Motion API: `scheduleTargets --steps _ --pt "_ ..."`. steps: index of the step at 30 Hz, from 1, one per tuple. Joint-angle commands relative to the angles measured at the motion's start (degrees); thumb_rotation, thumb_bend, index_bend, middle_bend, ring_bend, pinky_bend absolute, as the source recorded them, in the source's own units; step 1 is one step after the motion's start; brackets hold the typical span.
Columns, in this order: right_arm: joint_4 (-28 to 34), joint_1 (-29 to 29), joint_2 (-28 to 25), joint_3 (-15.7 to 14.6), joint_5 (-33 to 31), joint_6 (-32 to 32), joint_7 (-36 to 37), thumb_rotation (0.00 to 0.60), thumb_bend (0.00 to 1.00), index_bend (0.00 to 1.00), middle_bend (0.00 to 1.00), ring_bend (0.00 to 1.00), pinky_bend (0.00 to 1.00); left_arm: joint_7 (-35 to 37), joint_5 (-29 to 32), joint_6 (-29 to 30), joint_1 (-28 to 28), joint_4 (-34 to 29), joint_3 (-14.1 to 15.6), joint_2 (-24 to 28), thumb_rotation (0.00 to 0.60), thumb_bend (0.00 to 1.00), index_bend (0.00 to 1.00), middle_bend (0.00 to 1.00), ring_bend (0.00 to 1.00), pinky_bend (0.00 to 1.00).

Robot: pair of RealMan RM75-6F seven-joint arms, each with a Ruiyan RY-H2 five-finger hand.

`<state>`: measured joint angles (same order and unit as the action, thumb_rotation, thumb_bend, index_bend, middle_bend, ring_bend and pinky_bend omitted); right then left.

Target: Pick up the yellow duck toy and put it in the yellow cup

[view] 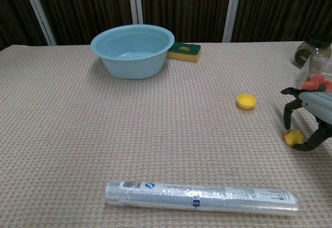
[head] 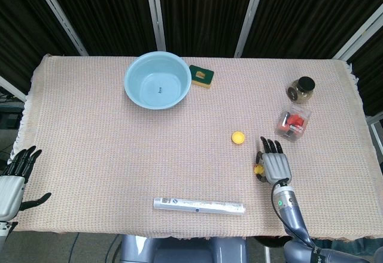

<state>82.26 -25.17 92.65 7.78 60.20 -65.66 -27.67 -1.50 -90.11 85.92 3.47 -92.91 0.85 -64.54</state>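
Right hand [view: 310, 118] wide, straddling duck [view: 293, 137] (near cup [view: 246, 101]), not gripping. Close fingers squarely before lifting.

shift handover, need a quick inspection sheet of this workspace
surface: table under woven beige cloth
job's things: yellow duck toy on cloth; yellow cup upright, apart from it
clutter: blue bowl, sponge, jar, clear box of red pieces, plastic-wrapped roll
hands: right hand arched over duck, grip cannot be told; left hand open at table edge
cables: black one along right arm
surroundings: dark curtains, metal poles
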Motion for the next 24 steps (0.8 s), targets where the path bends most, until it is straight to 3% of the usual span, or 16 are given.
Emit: scheduleTargets --steps 1,24 --pt "-0.28 -0.06 0.09 0.0 0.1 0.17 0.24 0.6 0.15 0.5 0.0 0.0 0.0 0.02 0.02 -0.04 0.01 0.0 0.01 0.01 0.6 0.0 0.0 0.0 0.0 0.22" --pt "0.09 -0.35 -0.11 0.14 2.53 -0.4 1.42 0.6 0.17 0.55 0.0 0.0 0.0 -0.13 -0.04 0.17 -0.04 -0.05 -0.01 -0.02 0.6 0.0 0.0 0.0 0.0 0.22"
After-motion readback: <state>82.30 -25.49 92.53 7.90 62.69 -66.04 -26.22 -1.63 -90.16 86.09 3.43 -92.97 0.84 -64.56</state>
